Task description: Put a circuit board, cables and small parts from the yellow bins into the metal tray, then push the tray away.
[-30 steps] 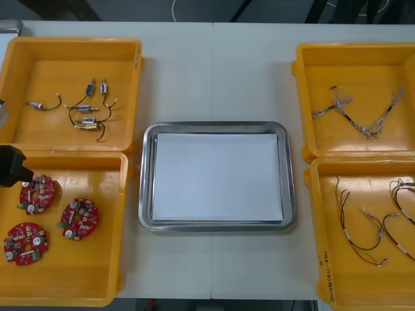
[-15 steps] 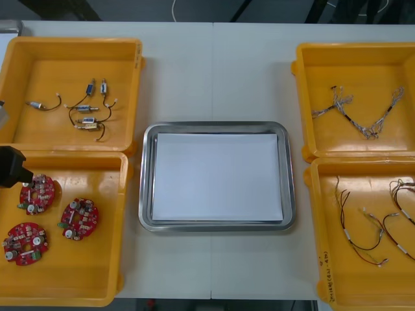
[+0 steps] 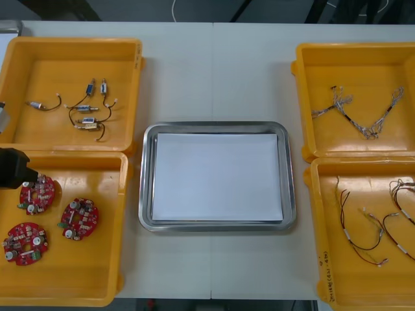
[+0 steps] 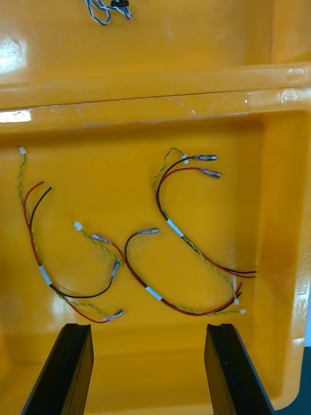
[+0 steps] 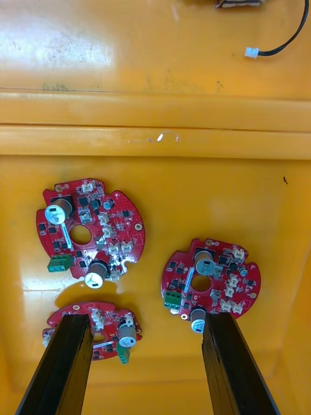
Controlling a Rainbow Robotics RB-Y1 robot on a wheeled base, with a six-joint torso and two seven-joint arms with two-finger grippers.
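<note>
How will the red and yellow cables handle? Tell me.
Probably floppy: the red and yellow cables lie in loose curves in the yellow bin. Likely light: thin wires, small connectors. Two cross, so one may drag another. Right gripper hangs open above them, left gripper open over circuit boards.

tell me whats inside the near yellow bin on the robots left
Three round red circuit boards lie flat in the near left yellow bin. The open left claw hovers above, hiding the bin's far left corner in the front view.
</note>
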